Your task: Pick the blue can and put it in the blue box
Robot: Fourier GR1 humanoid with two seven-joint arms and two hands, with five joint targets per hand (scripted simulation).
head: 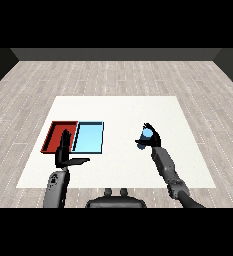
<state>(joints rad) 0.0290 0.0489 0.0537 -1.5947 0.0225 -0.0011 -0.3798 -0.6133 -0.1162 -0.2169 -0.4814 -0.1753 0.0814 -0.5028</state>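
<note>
Here, right hand curls round the cylindrical blue can; left hand spread flat.

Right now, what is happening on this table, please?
The robot's right hand is curled round the blue can, to the right of the trays. Whether the can is lifted off the white table I cannot tell. The light blue tray lies beside the red tray at the table's left side, and the can is not yet in it. The left hand holds nothing; its fingers are straight and it sits in front of the trays, overlapping their near edge in this view.
</note>
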